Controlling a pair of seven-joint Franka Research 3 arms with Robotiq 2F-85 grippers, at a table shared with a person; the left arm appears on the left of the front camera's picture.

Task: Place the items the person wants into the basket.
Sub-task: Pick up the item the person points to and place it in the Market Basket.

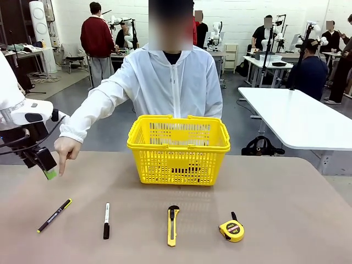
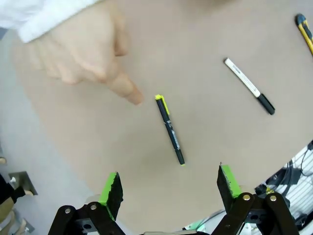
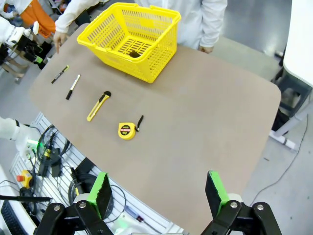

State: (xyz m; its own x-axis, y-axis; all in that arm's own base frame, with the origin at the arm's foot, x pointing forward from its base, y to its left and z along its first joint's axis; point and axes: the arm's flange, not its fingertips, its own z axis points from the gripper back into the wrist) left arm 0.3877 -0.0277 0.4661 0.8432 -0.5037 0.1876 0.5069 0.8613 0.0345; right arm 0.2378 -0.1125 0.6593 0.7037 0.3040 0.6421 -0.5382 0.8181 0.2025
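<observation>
The person's hand (image 1: 66,149) points a finger down at the slim black pen with the yellow-green end (image 1: 54,215), which lies at the table's front left. The yellow box cutter (image 1: 172,224) lies in front of the yellow basket (image 1: 179,165). My left gripper (image 1: 45,165) hovers open beside that hand. In the left wrist view the pen (image 2: 169,129) lies just beyond my open left gripper (image 2: 168,188), with the fingertip (image 2: 134,98) close to its yellow-green end. My right gripper (image 3: 159,191) is open and empty, high above the table's near right side.
A white-and-black pen (image 1: 106,220) lies between the black pen and the cutter. A round yellow tape measure (image 1: 231,229) sits right of the cutter. The basket (image 3: 146,63) stands at the far middle, in front of the person. A white table (image 1: 297,118) stands at back right.
</observation>
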